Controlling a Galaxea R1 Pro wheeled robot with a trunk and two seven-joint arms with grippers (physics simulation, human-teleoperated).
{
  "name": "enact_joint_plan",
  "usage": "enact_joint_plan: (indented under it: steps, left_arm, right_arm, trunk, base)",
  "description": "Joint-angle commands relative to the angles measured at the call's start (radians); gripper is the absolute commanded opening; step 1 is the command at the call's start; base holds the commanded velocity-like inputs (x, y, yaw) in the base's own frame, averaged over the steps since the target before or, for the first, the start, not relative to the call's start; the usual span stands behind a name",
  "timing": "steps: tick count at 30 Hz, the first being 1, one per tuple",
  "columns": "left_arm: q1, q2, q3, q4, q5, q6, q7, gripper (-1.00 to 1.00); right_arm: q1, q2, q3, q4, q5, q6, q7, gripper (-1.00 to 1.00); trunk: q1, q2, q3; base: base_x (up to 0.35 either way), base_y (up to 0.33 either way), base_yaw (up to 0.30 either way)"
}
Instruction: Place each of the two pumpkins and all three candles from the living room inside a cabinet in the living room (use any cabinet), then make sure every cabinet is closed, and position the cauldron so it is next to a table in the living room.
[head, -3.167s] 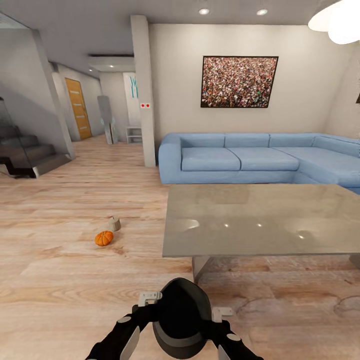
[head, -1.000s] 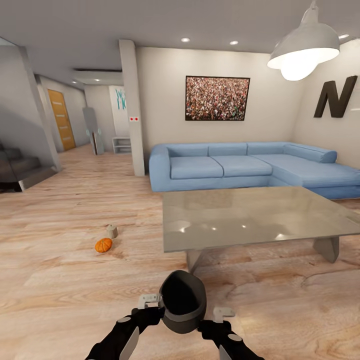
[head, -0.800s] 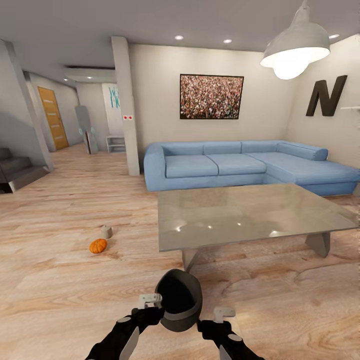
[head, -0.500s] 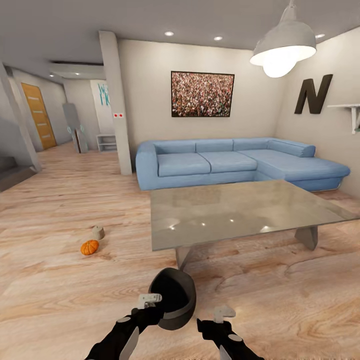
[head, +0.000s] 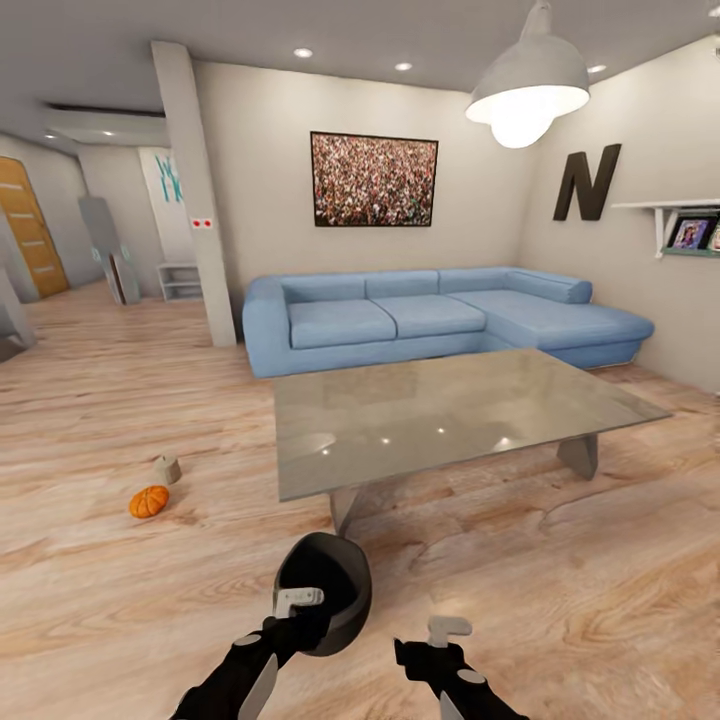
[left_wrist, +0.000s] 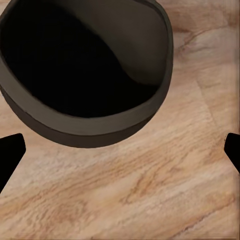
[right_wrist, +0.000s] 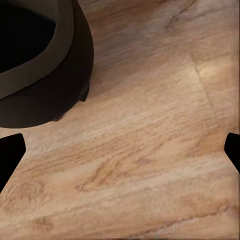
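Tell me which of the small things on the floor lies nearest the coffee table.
The black cauldron, on the floor just before the table's near corner; the pumpkin and candle lie farther left.

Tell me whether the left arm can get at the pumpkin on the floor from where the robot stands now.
Probably not. The pumpkin lies far off to the left on the floor, beside a candle, well beyond the left gripper, which is open near the cauldron. Nothing blocks the way; the base would likely need to drive closer.
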Motion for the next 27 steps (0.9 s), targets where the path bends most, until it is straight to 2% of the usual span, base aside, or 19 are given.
enact_joint_plan:
  steps: [1, 4, 15, 23, 27]
  left_arm:
    - [0.000, 0.000, 0.000, -0.002, 0.005, 0.007, -0.002, 1.00]
    - [0.000, -0.001, 0.000, -0.002, 0.005, 0.007, -0.002, 1.00]
    - [0.000, -0.001, 0.001, -0.001, 0.006, 0.007, -0.003, 1.00]
    - [0.000, -0.002, 0.002, -0.001, 0.006, 0.007, -0.003, 1.00]
    - [0.000, -0.002, 0.001, 0.000, 0.006, 0.007, -0.003, 1.00]
  right_arm:
    - [-0.001, 0.000, 0.000, 0.001, -0.004, -0.004, -0.001, 1.00]
    - [-0.001, 0.000, 0.000, 0.002, -0.004, -0.004, -0.001, 1.00]
    - [-0.001, -0.001, -0.001, 0.001, -0.004, -0.011, -0.001, 1.00]
    - [-0.001, 0.000, -0.001, 0.002, -0.004, -0.011, -0.001, 1.00]
    - [-0.001, -0.001, -0.002, 0.002, -0.004, -0.010, -0.001, 1.00]
  trunk:
    - [0.000, 0.000, -0.002]
    - [0.000, 0.000, -0.006]
    - [-0.042, 0.077, 0.014]
    - [-0.073, 0.133, 0.036]
    - [-0.088, 0.161, 0.048]
  base:
    - [0.000, 0.000, -0.188]
    - [0.000, 0.000, -0.189]
    - [0.000, 0.000, -0.193]
    - [0.000, 0.000, -0.090]
    - [0.000, 0.000, -0.221]
